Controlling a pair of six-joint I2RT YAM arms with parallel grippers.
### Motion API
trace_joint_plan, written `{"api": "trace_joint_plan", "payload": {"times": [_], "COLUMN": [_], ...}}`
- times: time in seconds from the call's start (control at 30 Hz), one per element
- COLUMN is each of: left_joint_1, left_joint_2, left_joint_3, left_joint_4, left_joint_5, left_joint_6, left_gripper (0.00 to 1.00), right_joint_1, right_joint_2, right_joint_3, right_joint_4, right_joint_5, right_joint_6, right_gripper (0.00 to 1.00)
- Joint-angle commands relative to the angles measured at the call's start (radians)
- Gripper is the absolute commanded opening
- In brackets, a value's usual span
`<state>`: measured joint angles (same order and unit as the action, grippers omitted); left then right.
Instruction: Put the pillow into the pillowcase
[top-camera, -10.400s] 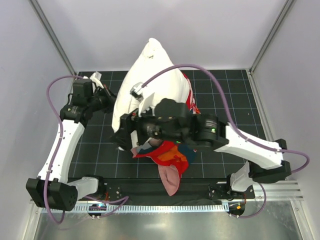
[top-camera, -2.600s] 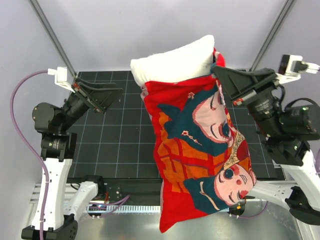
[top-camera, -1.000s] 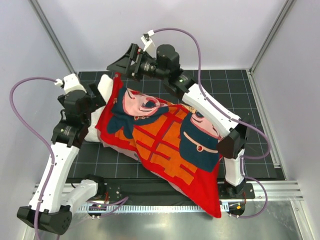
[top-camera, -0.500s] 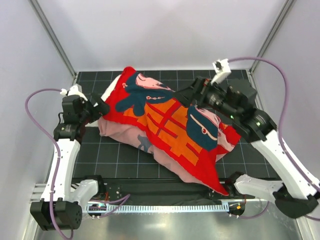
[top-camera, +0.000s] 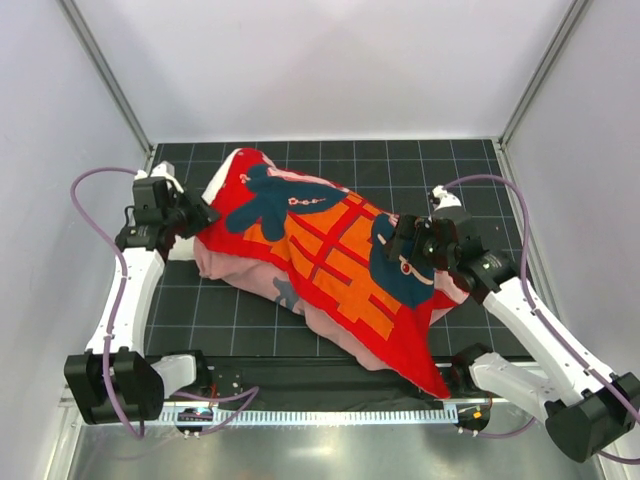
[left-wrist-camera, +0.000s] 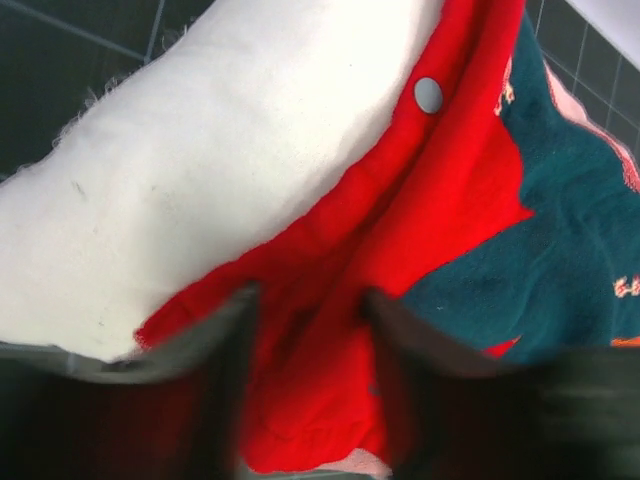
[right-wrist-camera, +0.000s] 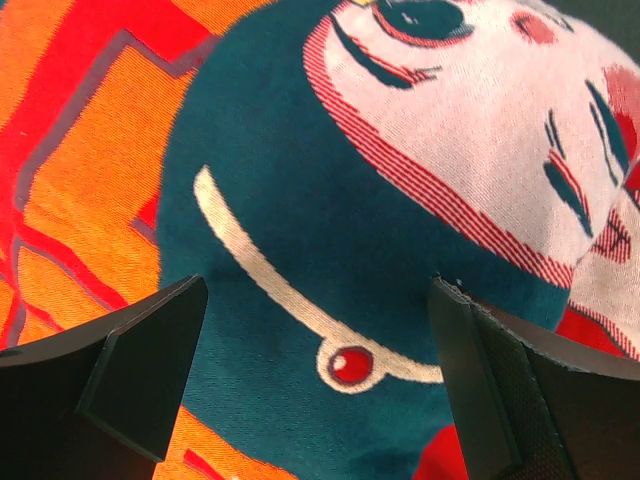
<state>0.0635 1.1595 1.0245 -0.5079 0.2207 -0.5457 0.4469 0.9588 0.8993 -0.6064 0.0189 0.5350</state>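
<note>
The red pillowcase (top-camera: 320, 260) with cartoon faces lies slantwise across the mat, from far left to near right. The white pillow (top-camera: 214, 182) is inside it and shows only at the left open end. It fills the upper left of the left wrist view (left-wrist-camera: 200, 170), next to the case's red hem (left-wrist-camera: 470, 180). My left gripper (top-camera: 203, 215) is at that open end, its blurred fingers closing on a fold of the red hem (left-wrist-camera: 305, 300). My right gripper (top-camera: 400, 240) is open and empty just above the dark blue hair print (right-wrist-camera: 300, 200), its fingertips spread wide (right-wrist-camera: 318, 290).
A black gridded mat (top-camera: 250, 320) covers the table inside white walls with slanted metal posts. The case's near right corner (top-camera: 435, 385) hangs over the front rail (top-camera: 330, 415). A grey snap button (left-wrist-camera: 428, 95) sits on the hem.
The right arm has swung from just left of the middle over to the right and come down over the case. The case with the pillow has settled flatter. The left gripper has hardly moved.
</note>
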Motion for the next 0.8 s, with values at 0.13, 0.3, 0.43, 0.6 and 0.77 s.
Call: {"api": "trace_joint_plan", "payload": {"times": [0.13,0.3,0.43,0.6,0.77], "left_joint_1": [0.021,0.073,0.127,0.173,0.190], "left_joint_2": [-0.072,-0.161,-0.172,-0.164,-0.146], "left_joint_3": [0.013,0.000,-0.014,-0.026,-0.043], "left_joint_4": [-0.018,-0.058,-0.052,-0.052,-0.020], "left_joint_5": [-0.142,-0.328,-0.322,-0.293,-0.224], "left_joint_6": [0.027,0.009,-0.003,-0.013,-0.008], "left_gripper": [0.00,0.00,0.00,0.00,0.40], "right_joint_1": [0.001,0.001,0.006,0.024,0.070], "right_joint_2": [-0.065,-0.069,-0.095,-0.043,0.063], "right_joint_3": [-0.068,-0.091,-0.083,-0.030,-0.022], "right_joint_4": [0.103,0.134,0.201,0.151,0.111], "right_joint_5": [-0.039,-0.152,-0.275,-0.258,-0.165], "right_joint_6": [0.039,0.026,0.017,-0.027,-0.044], "right_gripper": [0.99,0.98,0.98,0.98,0.98]}}
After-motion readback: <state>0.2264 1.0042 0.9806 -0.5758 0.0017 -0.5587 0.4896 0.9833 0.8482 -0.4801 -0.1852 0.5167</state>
